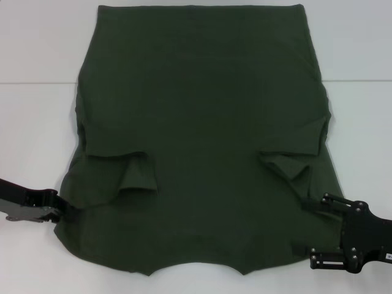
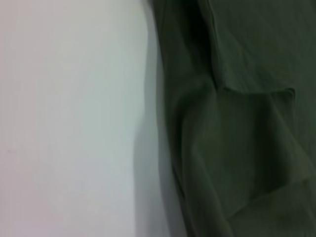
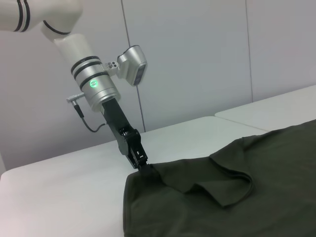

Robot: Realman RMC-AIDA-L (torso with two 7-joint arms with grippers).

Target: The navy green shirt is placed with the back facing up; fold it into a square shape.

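While the navy green shirt [image 1: 202,122] lies flat, we grip one near corner

Our left gripper [image 1: 68,211] pinches the shirt's edge; our right gripper [image 1: 301,228] spreads, fingers [image 1: 312,205] above the cloth

Left black gripper [image 1: 68,211]: low at near-left, fingertips closed together.
Right black gripper [image 1: 301,226]: low at near-right, fingers spread apart.

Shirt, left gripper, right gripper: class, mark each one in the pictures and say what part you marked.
shirt [image 1: 202,92]: head view, plain middle of the cloth.
left gripper [image 1: 68,211]: head view, tip at the shirt's edge.
right gripper [image 1: 304,226]: head view, between its two fingertips, over the shirt's edge.
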